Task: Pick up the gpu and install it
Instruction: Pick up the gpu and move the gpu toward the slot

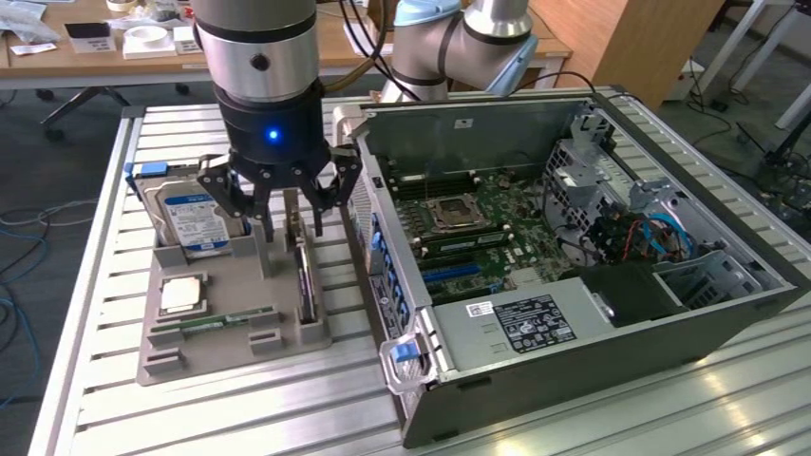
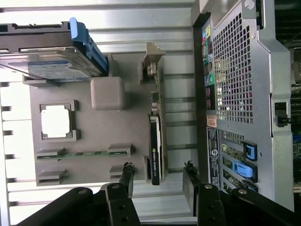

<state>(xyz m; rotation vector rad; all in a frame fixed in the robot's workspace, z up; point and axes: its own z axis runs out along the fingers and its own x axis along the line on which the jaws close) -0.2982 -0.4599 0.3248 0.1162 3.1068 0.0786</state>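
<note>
Claw (image 1: 281,207), jaws spread wide and holding nothing, hangs directly over the gpu (image 1: 304,271). You find the card standing on edge in the grey tray (image 1: 209,361), to the exterior view's left of the open computer case (image 1: 609,380). In the wrist view it lines up between the fingers. Pickup and installation are both not yet done.

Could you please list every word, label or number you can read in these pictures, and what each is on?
Nothing reads clearly.
hard drive: blue label, print blurred.
gpu: green mark, lettering too small.
power supply: black label and white sticker, unreadable.
computer case rear: sticker strip, unreadable.
</note>
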